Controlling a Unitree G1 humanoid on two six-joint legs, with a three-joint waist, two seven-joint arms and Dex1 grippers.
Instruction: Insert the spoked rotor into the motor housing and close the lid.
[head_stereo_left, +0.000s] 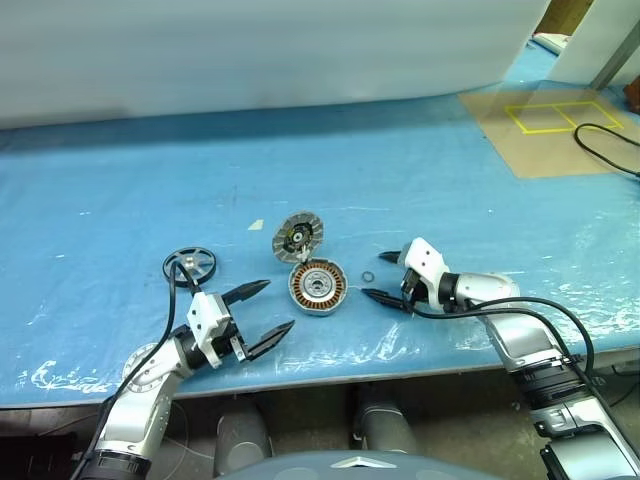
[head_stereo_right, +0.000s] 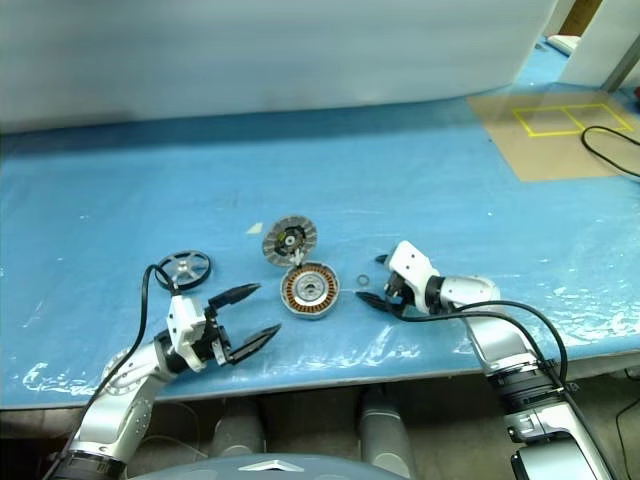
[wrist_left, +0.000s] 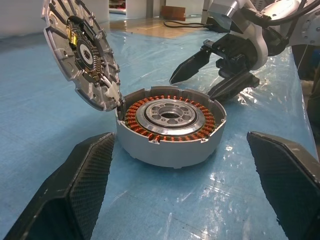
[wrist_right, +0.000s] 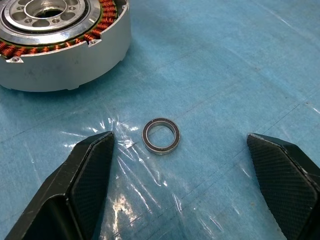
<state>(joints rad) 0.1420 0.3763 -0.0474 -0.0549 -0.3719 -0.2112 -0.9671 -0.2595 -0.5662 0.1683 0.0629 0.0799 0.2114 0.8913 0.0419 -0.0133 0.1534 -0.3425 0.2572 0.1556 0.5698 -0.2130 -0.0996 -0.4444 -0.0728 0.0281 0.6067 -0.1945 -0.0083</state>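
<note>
Closest to the front edge of the blue-covered counter (head_stereo_left: 420, 180), the left hand (head_stereo_left: 262, 312) hangs with its two black fingers spread wide and nothing between them, pointing toward the motor housing (head_stereo_left: 318, 287). The housing sits a little back from that front edge, about midway along it, its copper windings and pale centre facing up. The lid (head_stereo_left: 297, 236) stands propped open off the housing's far rim, segmented face toward us, still joined at the rim. The spoked rotor (head_stereo_left: 189, 265) lies flat on the counter toward the left end, just behind the left hand and well apart from the housing. On the housing's other side, the right hand (head_stereo_left: 385, 276) is equally wide open and empty, its fingertips either side of a tiny washer ring (wrist_right: 161, 135) lying just beside the housing.
</note>
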